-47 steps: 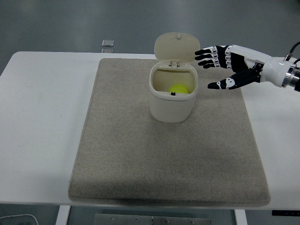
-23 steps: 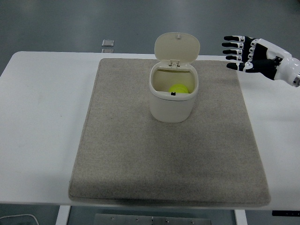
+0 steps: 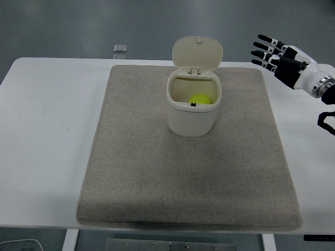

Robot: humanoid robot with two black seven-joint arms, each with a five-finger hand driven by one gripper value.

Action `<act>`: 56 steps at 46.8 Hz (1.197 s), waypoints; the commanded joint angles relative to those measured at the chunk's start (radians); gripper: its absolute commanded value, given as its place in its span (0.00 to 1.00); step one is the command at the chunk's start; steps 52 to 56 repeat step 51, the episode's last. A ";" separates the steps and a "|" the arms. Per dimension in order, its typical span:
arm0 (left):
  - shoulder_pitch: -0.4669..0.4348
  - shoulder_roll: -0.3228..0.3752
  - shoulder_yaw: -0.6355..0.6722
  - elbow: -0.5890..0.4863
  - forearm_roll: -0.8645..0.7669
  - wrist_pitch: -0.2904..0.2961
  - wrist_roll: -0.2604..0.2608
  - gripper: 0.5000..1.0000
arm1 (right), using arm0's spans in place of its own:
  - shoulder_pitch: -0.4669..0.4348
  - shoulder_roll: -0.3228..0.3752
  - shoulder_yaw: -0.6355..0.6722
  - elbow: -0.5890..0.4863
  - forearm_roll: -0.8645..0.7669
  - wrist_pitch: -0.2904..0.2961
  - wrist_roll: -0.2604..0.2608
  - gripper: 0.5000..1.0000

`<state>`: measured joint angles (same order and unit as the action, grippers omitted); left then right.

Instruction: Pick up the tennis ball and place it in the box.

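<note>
A yellow-green tennis ball (image 3: 199,99) lies inside a cream bin-like box (image 3: 192,112) whose hinged lid (image 3: 197,52) stands open at the back. The box sits on a grey mat (image 3: 157,172) in the middle of the table. My right hand (image 3: 272,52) is at the far right, raised above the mat's back right corner, well apart from the box. Its fingers are spread and hold nothing. My left arm does not show.
The white table (image 3: 47,130) extends left and right of the mat. A small clear square object (image 3: 120,49) lies at the table's far edge, back left of the box.
My right hand has pulled back from beside the box to the right, staying open. The ball and box have not moved.
</note>
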<state>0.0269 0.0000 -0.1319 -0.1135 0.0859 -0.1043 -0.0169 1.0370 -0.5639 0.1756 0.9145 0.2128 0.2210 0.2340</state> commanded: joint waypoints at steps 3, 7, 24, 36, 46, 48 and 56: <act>0.001 0.000 0.000 0.000 0.000 0.000 0.000 0.98 | -0.011 0.013 -0.002 -0.003 0.066 0.001 -0.008 0.79; 0.001 0.000 0.000 0.000 0.000 0.000 0.000 0.98 | -0.022 0.022 0.001 -0.003 0.089 0.000 -0.039 0.79; 0.001 0.000 0.000 0.000 0.000 0.000 0.000 0.98 | -0.023 0.028 0.019 -0.006 0.145 0.001 -0.051 0.80; 0.001 0.000 0.000 0.000 0.000 0.000 0.000 0.98 | -0.025 0.019 0.038 -0.005 0.126 0.006 -0.047 0.83; 0.001 0.000 0.000 0.000 0.000 0.000 0.000 0.98 | -0.026 0.022 0.035 -0.003 0.126 0.011 -0.047 0.83; 0.001 0.000 0.000 0.000 0.000 0.000 0.000 0.98 | -0.026 0.022 0.035 -0.003 0.126 0.011 -0.047 0.83; 0.001 0.000 0.000 0.000 0.000 0.000 0.000 0.98 | -0.026 0.022 0.033 -0.002 0.126 0.011 -0.048 0.83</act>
